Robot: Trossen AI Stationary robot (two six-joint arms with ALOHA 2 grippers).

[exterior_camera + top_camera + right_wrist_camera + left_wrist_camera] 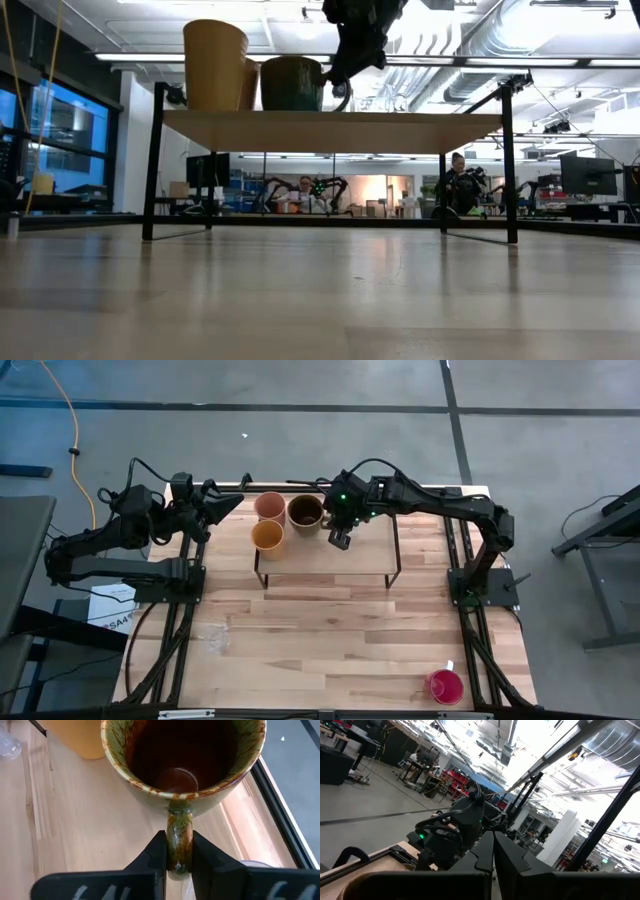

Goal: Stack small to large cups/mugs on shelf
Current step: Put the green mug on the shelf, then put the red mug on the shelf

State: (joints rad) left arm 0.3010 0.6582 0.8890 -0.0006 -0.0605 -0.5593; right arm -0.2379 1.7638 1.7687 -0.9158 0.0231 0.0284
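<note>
High view: right gripper (340, 538) is sitting over the shelf (360, 555) beside the brown mug (305, 511); left gripper (232, 502) is idling, fingers closed. Right wrist view: fingers (159, 851) are pinching the mug's handle (179, 837); mug is standing on the shelf top.

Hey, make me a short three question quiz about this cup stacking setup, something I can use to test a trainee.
1. True or false: the right gripper is shut on the brown mug by its handle.
2. How many cups stand on the shelf?
3. Where is the red-pink cup? A) on the shelf B) on the table, near the right front corner C) in the left gripper

Key: 1 true. 2 three: peach tumbler, yellow-orange cup, brown mug. 3 B.
</note>
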